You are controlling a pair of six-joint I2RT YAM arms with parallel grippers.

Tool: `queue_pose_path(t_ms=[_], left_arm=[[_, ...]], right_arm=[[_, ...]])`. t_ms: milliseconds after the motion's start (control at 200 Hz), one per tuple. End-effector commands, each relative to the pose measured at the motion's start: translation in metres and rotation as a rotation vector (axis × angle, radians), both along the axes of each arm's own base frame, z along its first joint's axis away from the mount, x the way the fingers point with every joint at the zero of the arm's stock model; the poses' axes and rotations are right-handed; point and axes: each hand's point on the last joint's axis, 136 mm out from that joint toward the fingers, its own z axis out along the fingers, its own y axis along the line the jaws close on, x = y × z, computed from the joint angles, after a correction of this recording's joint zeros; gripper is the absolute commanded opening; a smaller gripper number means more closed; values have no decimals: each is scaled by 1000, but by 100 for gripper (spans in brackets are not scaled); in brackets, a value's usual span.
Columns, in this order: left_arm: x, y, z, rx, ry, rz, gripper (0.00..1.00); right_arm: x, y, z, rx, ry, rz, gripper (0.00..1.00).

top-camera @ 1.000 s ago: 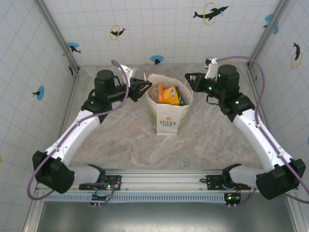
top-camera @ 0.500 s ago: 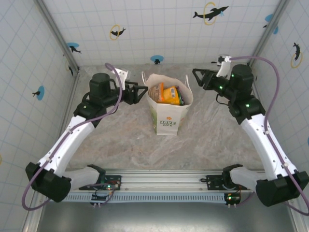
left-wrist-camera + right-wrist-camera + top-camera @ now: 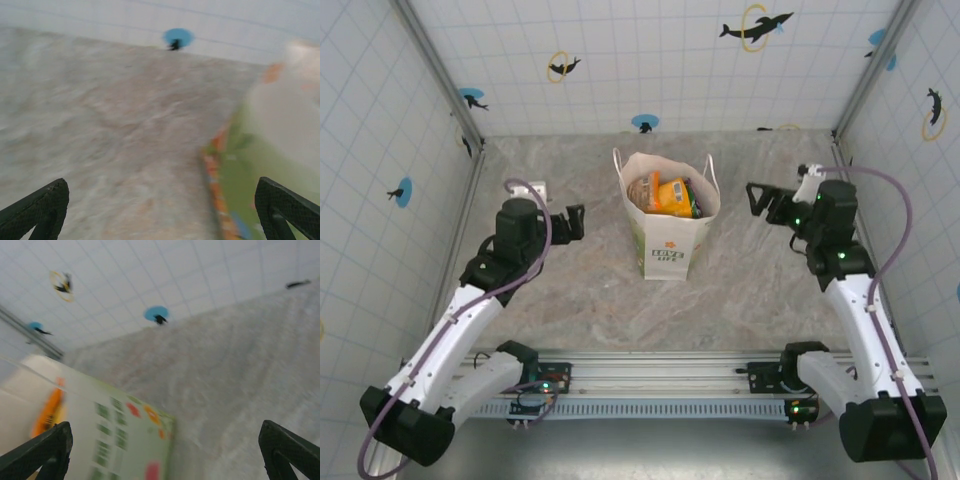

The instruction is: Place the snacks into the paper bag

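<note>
Left of the paper bag (image 3: 668,225), well apart from it, the left gripper (image 3: 569,222) hangs over the counter (image 3: 580,295) and points toward the bag's side. Jaws spread wide. In the left wrist view the dark fingertips (image 3: 42,206) sit at the two bottom corners, with bare counter between them. The bag's green-and-orange printed wall is blurred at the right of that view.

The bag stands upright, mouth open, logo (image 3: 667,256) facing the arm bases. The snacks (image 3: 667,193) are inside the bag, below its rim: orange and yellow packets on top, a darker one against the right wall. The rest cannot be told apart.

Right of the bag, also well apart, the right gripper (image 3: 761,203) points back toward it. Jaws open wide. In the right wrist view the fingertips (image 3: 46,449) sit at the bottom corners, the bag's printed side fills the lower left between them, and counter lies beyond.
</note>
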Motion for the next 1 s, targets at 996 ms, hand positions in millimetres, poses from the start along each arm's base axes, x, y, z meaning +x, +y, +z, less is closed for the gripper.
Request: queue_pose_path(t_ms=[996], left_arm=[[-9, 133, -164, 243, -279, 353, 98]], right_arm=[[-36, -79, -188, -329, -197, -284, 99]])
